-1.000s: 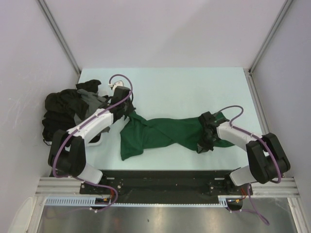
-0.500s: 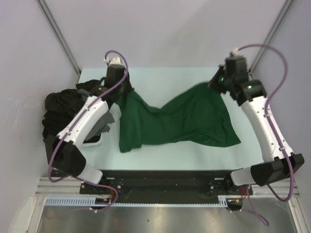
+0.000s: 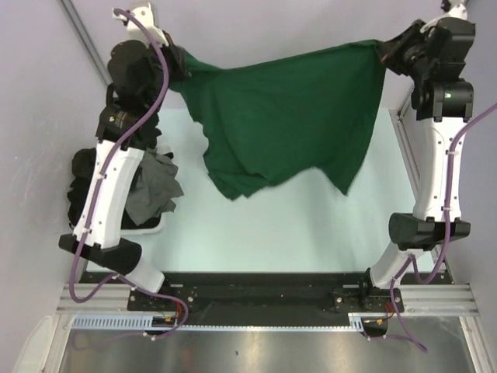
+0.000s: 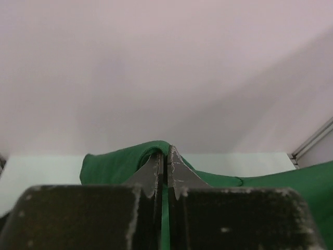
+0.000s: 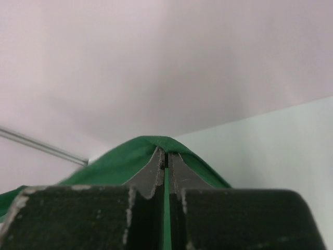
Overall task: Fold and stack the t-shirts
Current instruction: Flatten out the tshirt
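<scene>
Green t-shirt (image 3: 287,116) has risen clear, hanging spread wide.

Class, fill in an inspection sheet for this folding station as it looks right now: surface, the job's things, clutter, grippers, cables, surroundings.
Surface: table, pale green top, flat.
Job's things: green t-shirt stretched in the air between both arms, its lower edge hanging above the table; pile of black and grey t-shirts at the table's left edge.
Clutter: nothing seen.
Grippers: left gripper and right gripper both raised high, jaws shut on the green t-shirt's edge.
Cables: purple cables run along each arm; no snag seen.
Surroundings: pale walls, metal frame posts, metal rail at the near edge.
</scene>
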Robot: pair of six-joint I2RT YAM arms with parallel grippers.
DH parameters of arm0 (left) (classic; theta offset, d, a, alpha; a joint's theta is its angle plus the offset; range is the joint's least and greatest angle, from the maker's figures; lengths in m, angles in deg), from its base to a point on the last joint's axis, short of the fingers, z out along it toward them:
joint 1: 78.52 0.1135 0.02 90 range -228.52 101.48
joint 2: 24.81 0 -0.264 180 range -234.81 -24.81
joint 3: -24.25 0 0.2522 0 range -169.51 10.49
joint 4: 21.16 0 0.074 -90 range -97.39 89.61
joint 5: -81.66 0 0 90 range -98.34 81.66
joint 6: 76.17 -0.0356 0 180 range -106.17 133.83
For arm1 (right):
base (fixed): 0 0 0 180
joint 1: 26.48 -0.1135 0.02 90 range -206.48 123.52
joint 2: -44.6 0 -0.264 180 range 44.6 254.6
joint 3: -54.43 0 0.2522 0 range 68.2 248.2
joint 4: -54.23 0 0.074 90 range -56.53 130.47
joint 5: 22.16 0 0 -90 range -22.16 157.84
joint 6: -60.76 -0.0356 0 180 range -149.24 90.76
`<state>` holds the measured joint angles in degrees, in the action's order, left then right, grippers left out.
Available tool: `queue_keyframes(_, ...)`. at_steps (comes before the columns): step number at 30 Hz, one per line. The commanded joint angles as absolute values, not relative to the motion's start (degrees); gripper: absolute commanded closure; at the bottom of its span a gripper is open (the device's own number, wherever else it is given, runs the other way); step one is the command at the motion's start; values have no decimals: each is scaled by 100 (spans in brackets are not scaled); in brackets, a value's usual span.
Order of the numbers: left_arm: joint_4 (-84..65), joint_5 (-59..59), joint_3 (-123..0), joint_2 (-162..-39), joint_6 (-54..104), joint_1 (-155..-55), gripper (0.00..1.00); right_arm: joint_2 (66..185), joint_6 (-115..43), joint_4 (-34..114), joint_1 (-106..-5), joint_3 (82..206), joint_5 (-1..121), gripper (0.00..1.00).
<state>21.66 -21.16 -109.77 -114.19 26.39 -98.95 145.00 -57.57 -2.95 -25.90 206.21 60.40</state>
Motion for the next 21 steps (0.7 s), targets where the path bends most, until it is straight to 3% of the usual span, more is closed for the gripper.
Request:
queue_keyframes(1, 1494, -1845, -11869, -11331, 1692, -9856, 100, 14111, -5692, 591, -2341, 20742, 5835, 100)
queue_keyframes(6, 1457, -1722, -12643, -11332, 1410, -9865, 100, 13962, -5631, 681, -2270, 20970, 5879, 100)
queue_keyframes(11, 1695, -1528, -12477, -11025, 1401, -9987, 100, 13619, -5552, 418, -2270, 20734, 5896, 100)
queue_keyframes(17, 2283, -1799, -11424, -10541, 1347, -10611, 100, 12952, -5227, -433, -2270, 19882, 6439, 100)
queue_keyframes(21, 2407, -1819, -9260, -9988, 2436, -11041, 100, 12135, -5191, -980, -2218, 18381, 7021, 100)
